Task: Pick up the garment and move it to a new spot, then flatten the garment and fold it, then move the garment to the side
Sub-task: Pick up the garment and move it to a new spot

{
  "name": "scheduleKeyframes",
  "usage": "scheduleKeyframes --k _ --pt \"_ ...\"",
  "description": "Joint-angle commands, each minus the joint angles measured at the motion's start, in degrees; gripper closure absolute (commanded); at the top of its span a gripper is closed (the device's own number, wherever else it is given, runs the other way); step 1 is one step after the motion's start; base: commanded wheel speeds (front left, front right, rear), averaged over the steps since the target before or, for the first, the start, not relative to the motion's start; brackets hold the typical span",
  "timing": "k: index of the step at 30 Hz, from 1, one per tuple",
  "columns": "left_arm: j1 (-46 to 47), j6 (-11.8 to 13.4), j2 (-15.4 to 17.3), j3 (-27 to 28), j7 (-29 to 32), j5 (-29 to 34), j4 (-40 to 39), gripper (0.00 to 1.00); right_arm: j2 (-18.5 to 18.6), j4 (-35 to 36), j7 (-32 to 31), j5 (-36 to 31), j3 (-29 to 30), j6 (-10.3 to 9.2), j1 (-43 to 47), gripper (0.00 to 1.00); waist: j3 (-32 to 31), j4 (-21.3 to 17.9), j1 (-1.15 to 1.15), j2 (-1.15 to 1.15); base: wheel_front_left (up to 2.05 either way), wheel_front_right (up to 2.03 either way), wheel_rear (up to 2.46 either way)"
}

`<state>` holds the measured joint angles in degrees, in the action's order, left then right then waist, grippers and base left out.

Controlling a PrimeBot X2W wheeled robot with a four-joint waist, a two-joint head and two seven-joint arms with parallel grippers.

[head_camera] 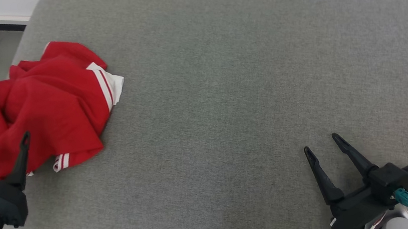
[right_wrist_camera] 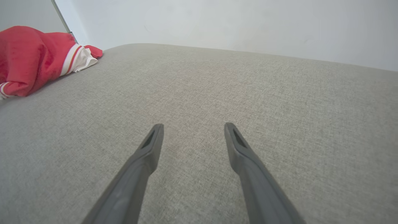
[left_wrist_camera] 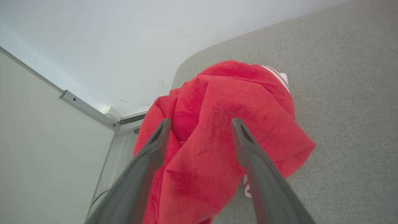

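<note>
Two spread claws: left claw [head_camera: 6, 132] hangs by the crumpled red garment [head_camera: 49, 109], probably lining up a grab; right claw [head_camera: 321, 142] idles.

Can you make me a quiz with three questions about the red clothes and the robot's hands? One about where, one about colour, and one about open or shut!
1. Where on the grey cushion does the red garment lie?
A. at its left end
B. in the middle
C. at its right end

2. What colour are the garment's stripes?
A. blue
B. white
C. yellow

3. How is the left gripper?
A. shut on the garment
B. open, with the garment just ahead
C. shut on nothing

Answers:
1 A: the head view shows it crumpled by the left edge, far from the right gripper.
2 B: white bands run along its hems.
3 B: its jaws stand wide apart and pinch nothing.
</note>
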<state>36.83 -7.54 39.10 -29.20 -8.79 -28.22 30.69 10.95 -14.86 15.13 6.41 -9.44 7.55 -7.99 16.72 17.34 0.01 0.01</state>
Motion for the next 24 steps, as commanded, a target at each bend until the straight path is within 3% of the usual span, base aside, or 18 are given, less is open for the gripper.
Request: scheduleKeyframes --k 1,11,15,16,17,18,24 --pt "1.6 0.1 1.3 -1.5 0.9 -1.7 0.7 0.0 0.3 0.1 0.0 0.2 -0.2 -0.12 -0.7 0.0 1.4 -1.2 -0.01 -0.01 0.0 0.0 0.0" --pt "8.3 0.1 5.9 -12.2 6.7 -11.4 2.7 0.0 1.6 -0.6 0.0 0.8 -0.9 -0.12 -1.9 0.0 3.8 -2.8 -0.01 -0.01 0.0 0.0 0.0" --pt "9.8 0.1 5.9 -14.1 7.8 -14.9 4.3 0.0 1.3 -0.8 0.0 1.1 0.2 -0.12 -2.3 0.0 4.1 -3.2 -0.01 -0.01 0.0 0.0 0.0" --pt "10.0 0.1 5.8 -14.5 8.0 -15.5 5.2 0.25 1.2 -0.8 0.0 1.1 0.3 -0.12 -2.4 0.0 4.1 -3.3 -0.01 -0.01 0.0 0.0 0.0" --pt "10.0 0.1 5.5 -14.9 8.3 -16.2 5.7 0.36 1.2 -0.8 0.0 1.2 0.2 -0.12 -2.6 0.0 4.1 -3.5 -0.01 -0.01 0.0 0.0 0.0" --pt "10.0 0.1 5.1 -14.6 8.7 -17.3 6.9 0.99 1.1 -0.8 0.0 1.1 0.3 -0.12 -2.8 0.0 4.1 -3.5 -0.01 -0.01 0.0 0.0 0.0" --pt "10.5 0.1 3.8 -15.6 8.9 -19.4 9.3 1.0 1.5 -0.7 0.0 1.3 0.8 -0.12 -3.3 0.0 4.1 -3.8 -0.01 -0.01 0.0 0.0 0.0"
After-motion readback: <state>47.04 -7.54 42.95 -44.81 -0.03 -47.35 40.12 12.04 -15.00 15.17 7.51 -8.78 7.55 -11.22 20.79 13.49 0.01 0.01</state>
